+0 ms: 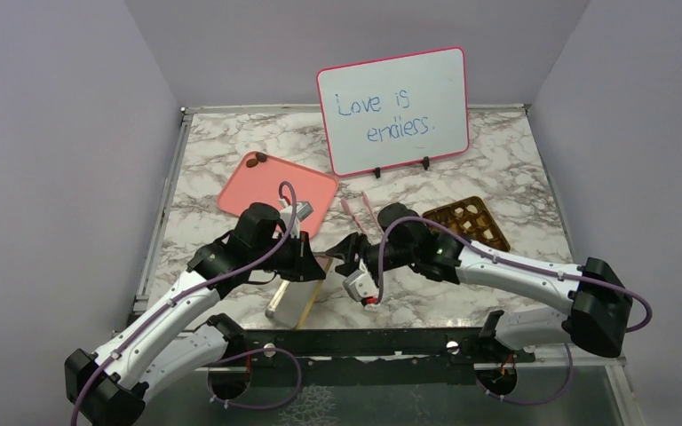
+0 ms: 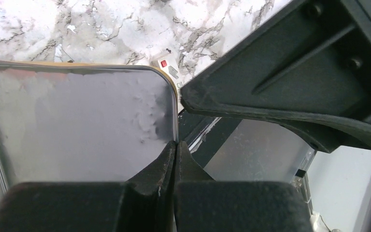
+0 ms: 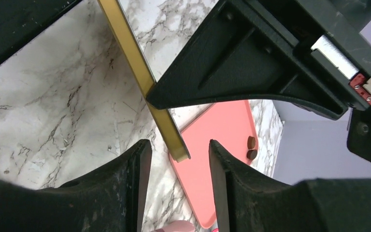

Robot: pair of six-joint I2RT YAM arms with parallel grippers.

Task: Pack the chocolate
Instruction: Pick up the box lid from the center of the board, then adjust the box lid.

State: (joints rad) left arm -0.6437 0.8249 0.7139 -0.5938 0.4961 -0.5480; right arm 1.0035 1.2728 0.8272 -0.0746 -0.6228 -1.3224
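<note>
Chocolate (image 1: 261,158) in top, right-wrist views

Rear: whiteboard (image 1: 393,111); left: chocolate (image 1: 257,159) on flat tray (image 1: 249,191); right: compartment tray (image 1: 451,211); front centre: box (image 1: 295,300).

Robot laboratory cell. A left arm (image 1: 178,302) and a right arm (image 1: 533,275) are bolted to a black rail (image 1: 364,342) at the near edge of a marble-patterned table (image 1: 515,160). Plain lilac walls (image 1: 53,133) enclose three sides. A whiteboard (image 1: 395,111) reads "Love is endless."
</note>
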